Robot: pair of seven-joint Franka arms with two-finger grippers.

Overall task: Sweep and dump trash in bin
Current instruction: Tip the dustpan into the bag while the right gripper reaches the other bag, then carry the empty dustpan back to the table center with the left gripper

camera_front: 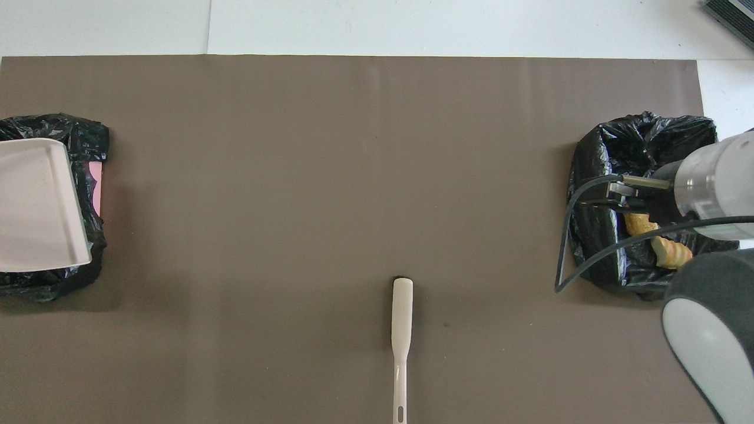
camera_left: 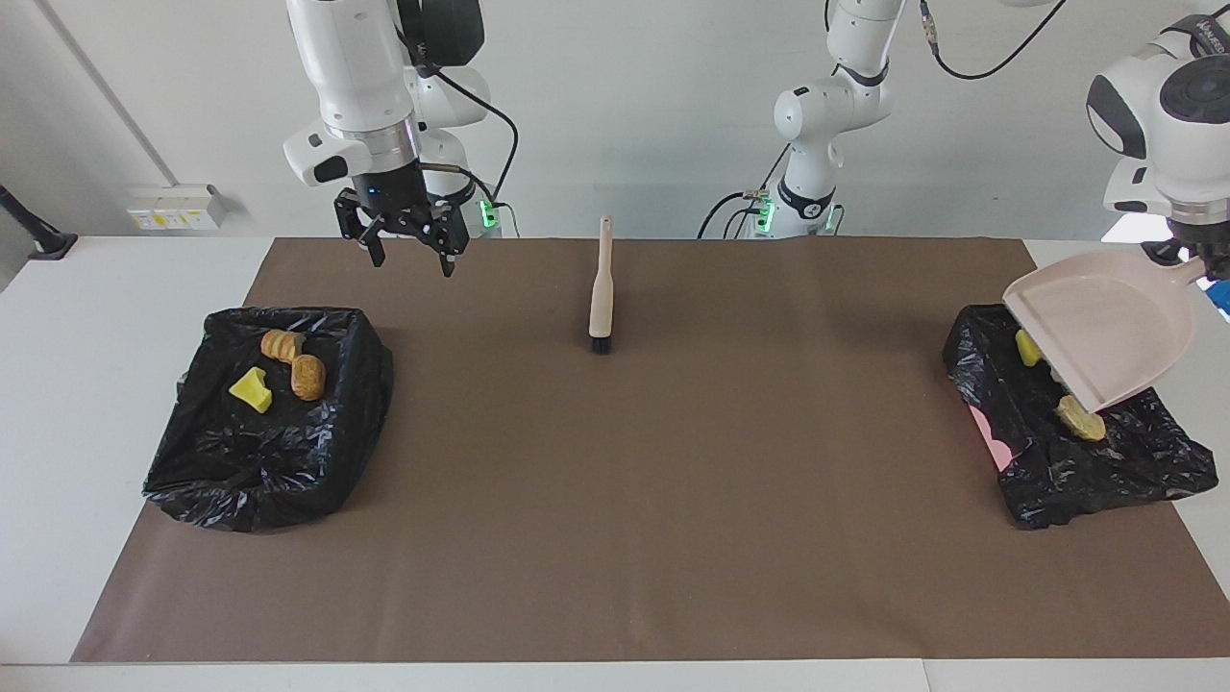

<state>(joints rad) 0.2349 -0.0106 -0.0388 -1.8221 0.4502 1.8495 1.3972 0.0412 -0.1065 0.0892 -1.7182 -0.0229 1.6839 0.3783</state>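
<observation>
Trash lumps (camera_left: 279, 370) visible both views.

You can see the left gripper's fingers only in the facing view, near the picture's edge, where they hold the dustpan (camera_left: 1105, 327) handle, and in the overhead view the pan runs off the edge and covers most of the bin (camera_front: 88, 135) under it. In that bin only two pieces of trash (camera_left: 1079, 418) peek out past the pan's lip, so you cannot tell what else lies beneath. From above, the right arm (camera_front: 707, 188) hides most of the other bin (camera_front: 607, 147), and the brush (camera_front: 402, 330) handle is cut at the bottom edge.
</observation>
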